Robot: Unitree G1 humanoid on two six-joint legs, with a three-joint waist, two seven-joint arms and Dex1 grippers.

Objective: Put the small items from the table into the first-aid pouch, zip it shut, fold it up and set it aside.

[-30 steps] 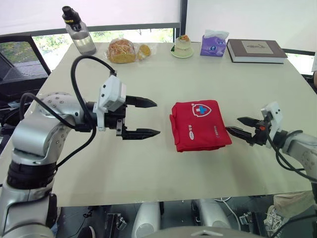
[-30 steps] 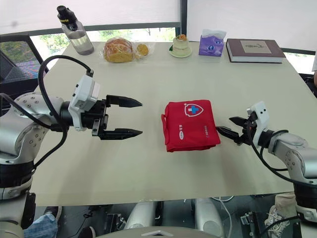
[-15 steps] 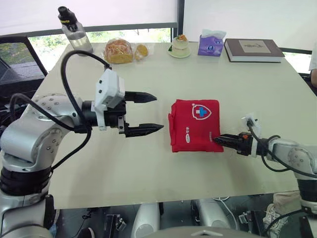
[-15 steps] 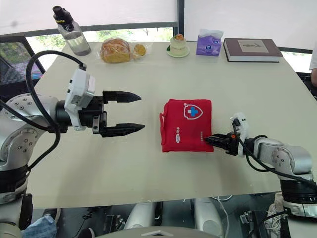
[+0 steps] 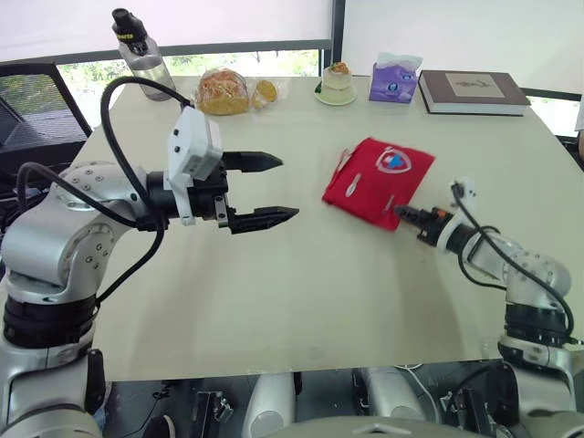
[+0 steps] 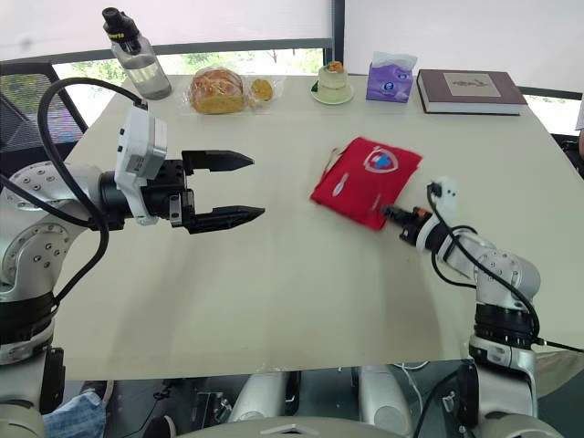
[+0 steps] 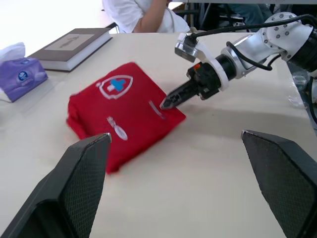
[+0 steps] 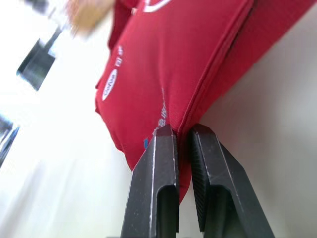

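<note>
Pinching pouch [image 5: 379, 178] corner, R jaws clamped on it; L jaws spread wide, idle; thin grip may slip, pouch flopping unfolded.

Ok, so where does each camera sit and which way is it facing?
Head stereo pair: on the head, looking forward and down over the table; both arms show, left gripper open.
Left wrist: looks along its spread fingers toward the red pouch and the right gripper.
Right wrist: looks along its fingers, shut on the pouch edge.
Shared: every view shows the pouch.
</note>
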